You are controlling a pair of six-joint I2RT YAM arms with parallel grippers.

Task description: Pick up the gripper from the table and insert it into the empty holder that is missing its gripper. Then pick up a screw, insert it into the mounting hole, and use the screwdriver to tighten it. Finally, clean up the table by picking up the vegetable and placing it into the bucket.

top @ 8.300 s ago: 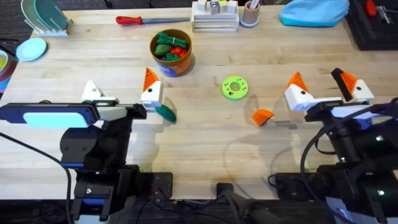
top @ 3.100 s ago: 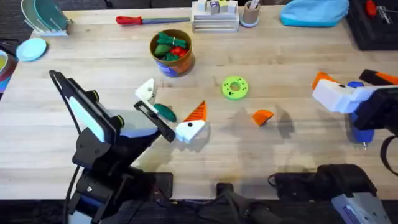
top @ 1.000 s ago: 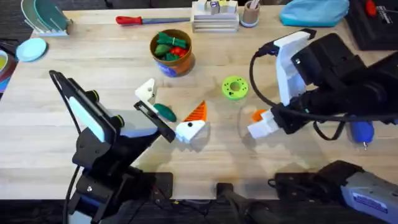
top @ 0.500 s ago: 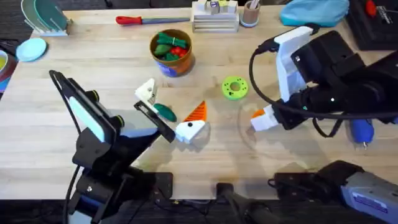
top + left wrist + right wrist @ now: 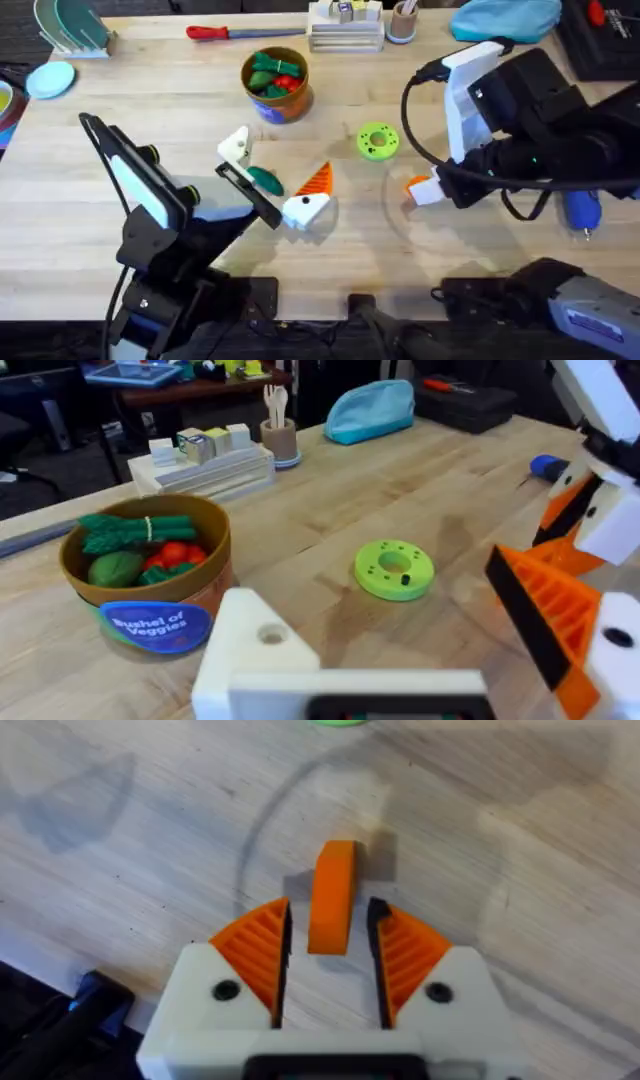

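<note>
the right gripper, spread, straddles the loose orange tip, mostly hidden under the arm overhead.

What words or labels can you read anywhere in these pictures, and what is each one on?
"Bushel of Veggies": on the blue label on the side of the bucket, read in the left wrist view.

The small blocks on the white stand at the table's far edge carry markings too small to read.

Nothing else bears readable text.
</note>
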